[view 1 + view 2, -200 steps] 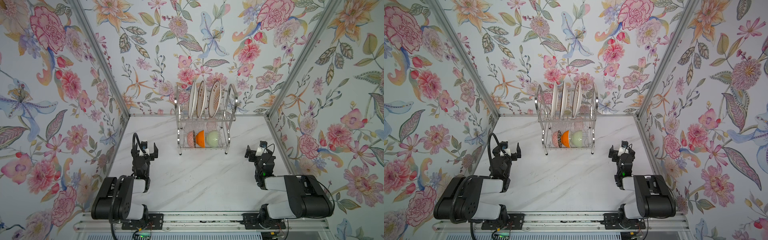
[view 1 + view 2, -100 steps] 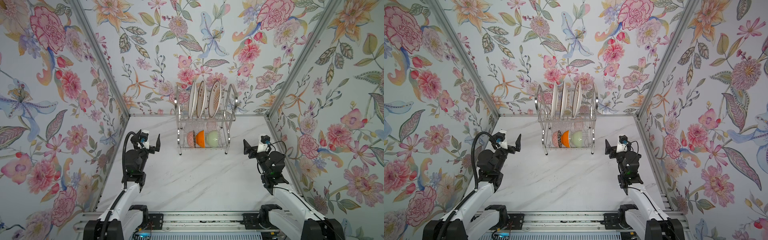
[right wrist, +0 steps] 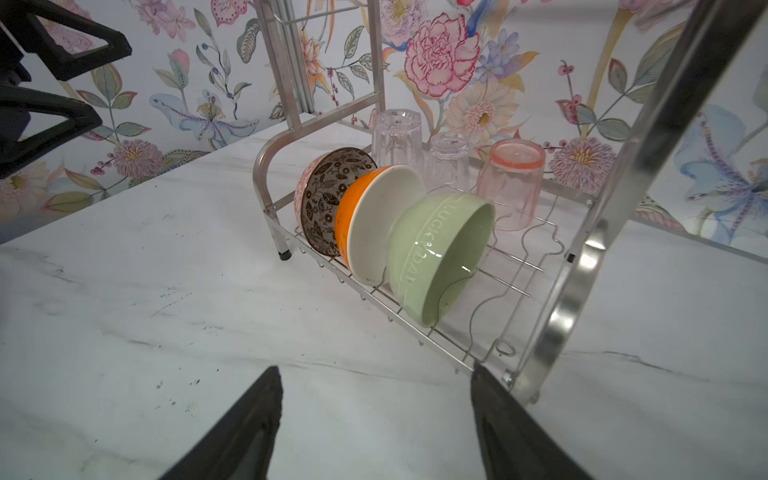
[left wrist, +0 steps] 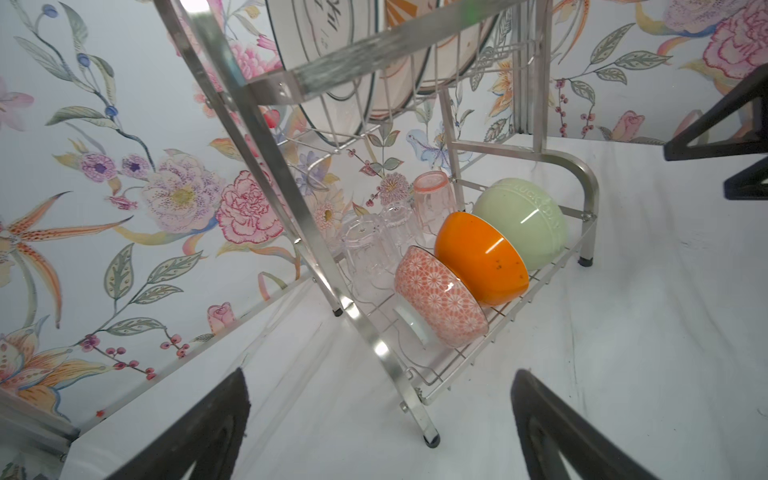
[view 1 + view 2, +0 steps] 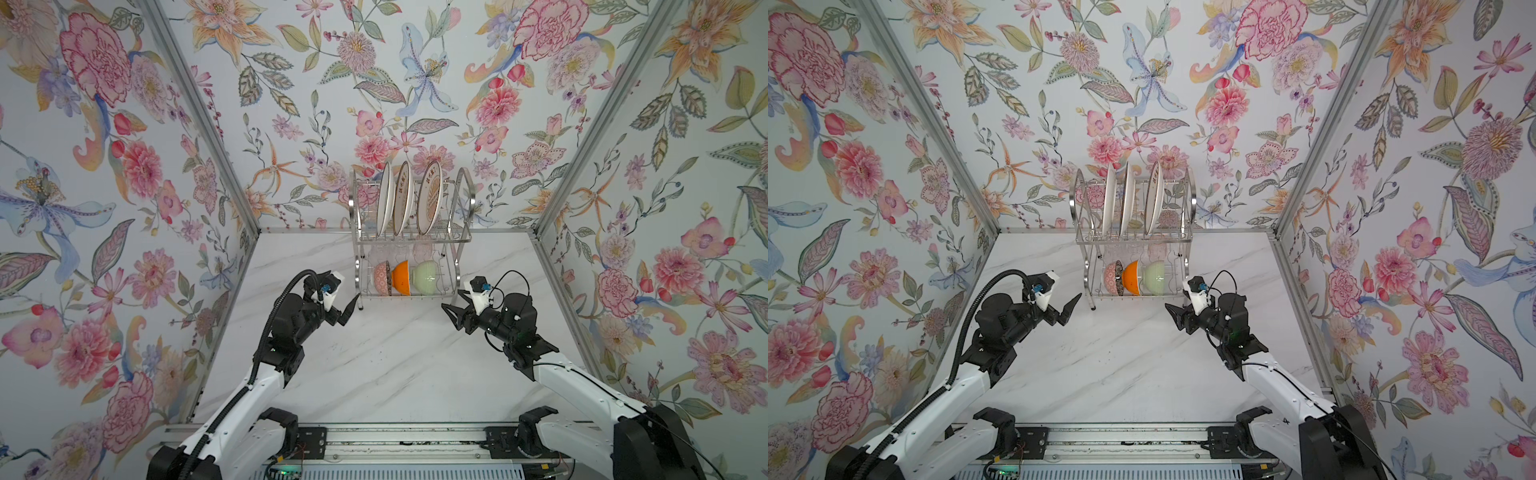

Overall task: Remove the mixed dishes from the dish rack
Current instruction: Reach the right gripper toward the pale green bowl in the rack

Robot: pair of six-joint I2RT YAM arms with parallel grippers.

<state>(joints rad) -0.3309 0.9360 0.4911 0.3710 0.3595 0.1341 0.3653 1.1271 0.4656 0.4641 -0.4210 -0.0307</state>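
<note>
The dish rack [image 5: 464, 216] [image 5: 1188, 232] stands at the back of the marble table. Three plates [image 5: 429, 203] [image 5: 1154, 199] stand on edge in its upper tier. On the lower tier a patterned bowl [image 4: 440, 295] [image 3: 328, 195], an orange bowl [image 4: 478, 257] [image 3: 374, 220] and a pale green bowl [image 4: 523, 220] [image 3: 440, 253] lean in a row. Clear cups [image 3: 395, 133] and a pink cup [image 3: 511, 183] stand upturned behind them. My left gripper [image 5: 347, 309] [image 4: 378, 382] hovers open by the rack's front left leg. My right gripper [image 5: 453, 305] [image 3: 374, 374] is open and empty at the rack's front right corner.
Floral walls close in the marble table [image 5: 395, 365] on three sides, with metal corner posts [image 5: 582, 145]. The rack's arched side frame [image 3: 573, 291] passes close to my right gripper's finger. The arm bases sit on a rail [image 5: 395, 436] at the front edge.
Both arms have unfolded and risen, and their grippers have moved inward to the rack's front corners. My right gripper's jaws have narrowed somewhat.
</note>
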